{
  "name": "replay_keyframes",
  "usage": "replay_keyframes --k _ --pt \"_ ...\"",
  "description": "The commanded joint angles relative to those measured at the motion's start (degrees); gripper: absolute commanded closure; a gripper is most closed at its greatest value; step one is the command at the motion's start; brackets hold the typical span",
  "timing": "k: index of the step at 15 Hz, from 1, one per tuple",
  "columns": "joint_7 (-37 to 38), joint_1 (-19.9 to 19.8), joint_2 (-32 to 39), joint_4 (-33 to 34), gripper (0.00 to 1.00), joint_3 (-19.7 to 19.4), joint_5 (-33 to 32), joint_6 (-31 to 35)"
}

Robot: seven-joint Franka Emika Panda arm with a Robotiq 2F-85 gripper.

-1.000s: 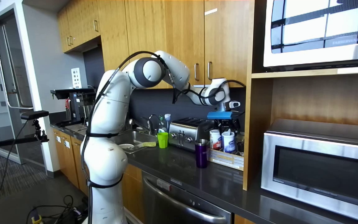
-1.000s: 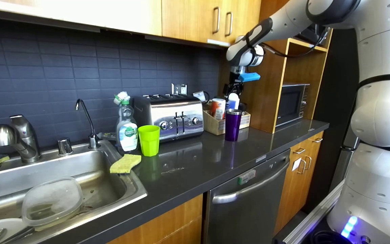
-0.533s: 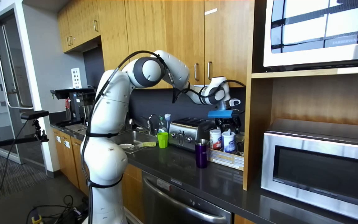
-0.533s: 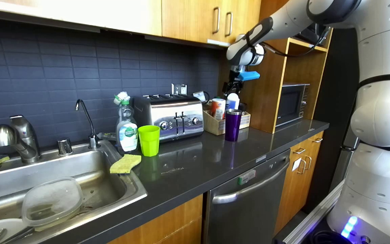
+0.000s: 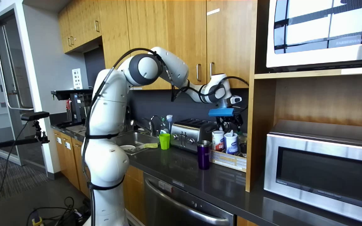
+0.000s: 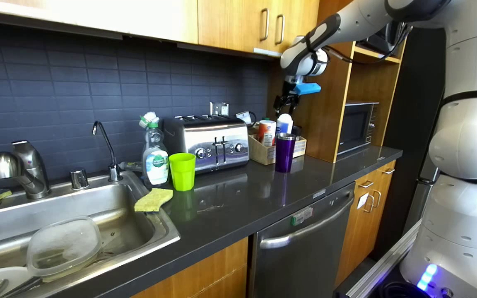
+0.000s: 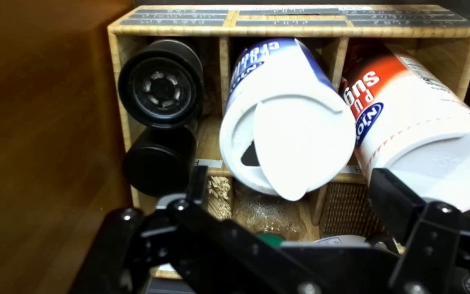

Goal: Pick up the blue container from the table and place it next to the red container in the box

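"Wrist view: where did we find the blue container (image 7: 287,118)?"
"We saw it in the box (image 7: 286,31), between the red container (image 7: 420,126) and a black-topped container (image 7: 160,92); our gripper (image 7: 296,190) hung above it, fingers (image 7: 395,196) apart."

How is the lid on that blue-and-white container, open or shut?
Open. In the wrist view, a white flap stands up from the lid of the blue container, and a dark hole shows beside it.

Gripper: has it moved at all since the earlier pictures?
Yes, upward: in both exterior views the gripper is higher above the box than it was a second ago.
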Motion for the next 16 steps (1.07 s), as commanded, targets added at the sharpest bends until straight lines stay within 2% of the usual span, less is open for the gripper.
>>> replay_keyframes --k 1,3,9,16 --pt "-0.42 -0.29 -7.26 -7.62 0.00 0.53 -0.55 3.41" --pt "-0.33 -0.11 -10.24 -10.60 0.00 0.37 -0.84 4.27" --pt "-1.94 0.45 -22.95 -22.32 0.00 -0.08 -0.24 0.27" --pt "-0.56 0.54 -38.37 -31.93 0.00 -0.18 -2.66 -15.13"
